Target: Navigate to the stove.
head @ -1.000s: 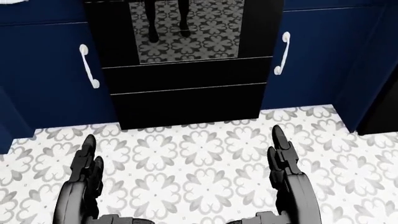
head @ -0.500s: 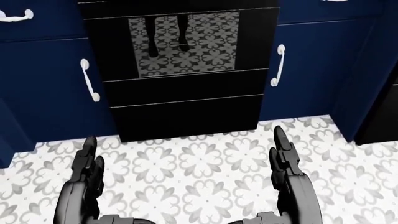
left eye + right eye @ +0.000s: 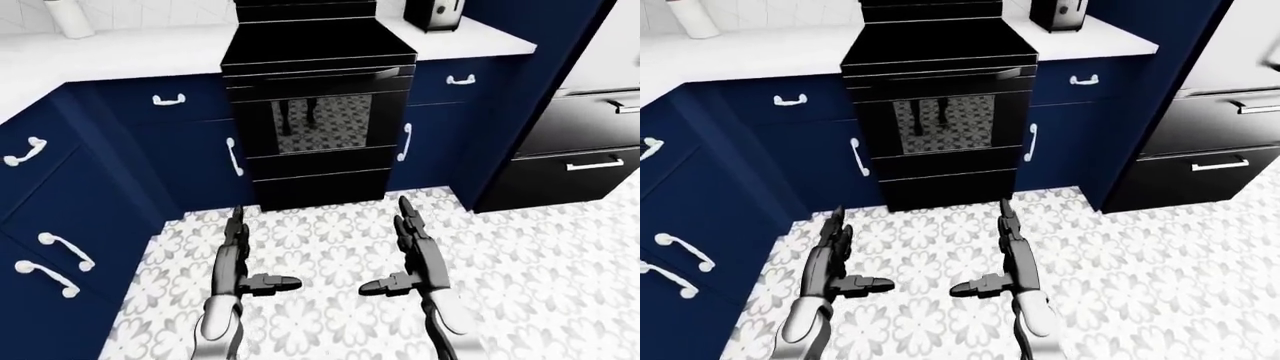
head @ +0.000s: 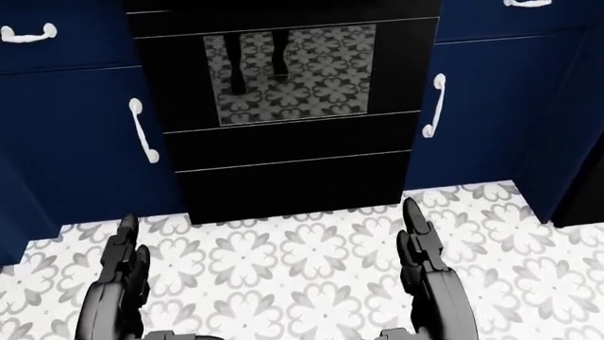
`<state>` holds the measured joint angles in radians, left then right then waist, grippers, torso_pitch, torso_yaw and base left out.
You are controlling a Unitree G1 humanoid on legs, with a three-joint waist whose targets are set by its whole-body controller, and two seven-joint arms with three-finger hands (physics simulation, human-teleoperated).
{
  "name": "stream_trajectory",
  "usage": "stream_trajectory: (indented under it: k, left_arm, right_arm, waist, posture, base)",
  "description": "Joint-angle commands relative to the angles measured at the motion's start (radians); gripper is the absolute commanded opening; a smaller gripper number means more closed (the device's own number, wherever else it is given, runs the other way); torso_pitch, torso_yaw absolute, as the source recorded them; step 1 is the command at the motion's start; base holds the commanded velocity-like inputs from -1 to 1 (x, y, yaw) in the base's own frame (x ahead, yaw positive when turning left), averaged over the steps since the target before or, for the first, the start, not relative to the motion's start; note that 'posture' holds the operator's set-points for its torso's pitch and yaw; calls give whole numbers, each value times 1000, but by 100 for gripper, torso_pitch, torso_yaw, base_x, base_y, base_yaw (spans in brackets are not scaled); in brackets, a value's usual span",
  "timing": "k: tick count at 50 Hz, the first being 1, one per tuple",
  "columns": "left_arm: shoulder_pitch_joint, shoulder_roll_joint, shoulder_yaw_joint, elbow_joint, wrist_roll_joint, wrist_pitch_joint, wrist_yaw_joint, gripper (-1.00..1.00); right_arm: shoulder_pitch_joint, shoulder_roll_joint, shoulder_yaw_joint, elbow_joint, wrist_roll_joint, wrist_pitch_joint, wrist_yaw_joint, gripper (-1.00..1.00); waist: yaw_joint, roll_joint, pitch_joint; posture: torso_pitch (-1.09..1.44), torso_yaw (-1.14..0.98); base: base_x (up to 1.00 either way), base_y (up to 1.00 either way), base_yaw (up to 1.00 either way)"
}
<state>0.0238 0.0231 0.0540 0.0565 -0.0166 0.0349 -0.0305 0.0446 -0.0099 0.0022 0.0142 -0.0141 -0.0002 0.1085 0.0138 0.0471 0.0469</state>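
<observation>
1. Black stove (image 3: 318, 112) sits dead ahead of us, centred at the top of the left-eye view, set into the white desk (image 3: 120, 56) between navy cabinets (image 3: 160, 142).
2. Progress: we judge navigation nearly done. Oven door fills the upper part of the head view, and only a short strip of patterned floor (image 4: 311, 269) lies between us and its base. What's left: close the last bit, or just stop.
3. Orientation: stove faces us squarely, glass door toward the camera. Its long axis is vertical, and the cooktop runs away from us toward the wall.
4. Left robot hand (image 3: 235, 255) is released, fingers straight and pointing at the stove, thumb turned inward, holding nothing.
5. Right robot hand (image 3: 415, 247) is the same: released, fingers extended, empty.
6. Both hands hang over bare floor, well apart from the stove.
7. Toaster (image 3: 432, 13) on the desk right of the stove; steel drawers (image 3: 575, 142) at far right.
</observation>
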Motion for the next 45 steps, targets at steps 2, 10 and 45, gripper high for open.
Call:
stream_trajectory:
  k: [2,10,45]
  left_arm:
    - [-26,-4,-15,-52,-2,-37,-7,100]
    - [-26,-4,-15,-52,-2,-37,-7,100]
    - [-26,-4,-15,-52,-2,-37,-7,100]
  right_arm:
    - [-30,-9,-21,-27,5,-53,-8,100]
    - [-64,-8,-31,4,19,-37,-12,100]
    - [-23,-9,-21,-46,15,-40,1,100]
  waist:
    - [-4,-14,-14]
    - [-14,-93,-23]
    - [-23,-29,-13]
  posture:
    - [0,0]
    - [0,0]
    - [0,0]
  base:
    - [16,0,0]
    - [16,0,0]
    - [16,0,0]
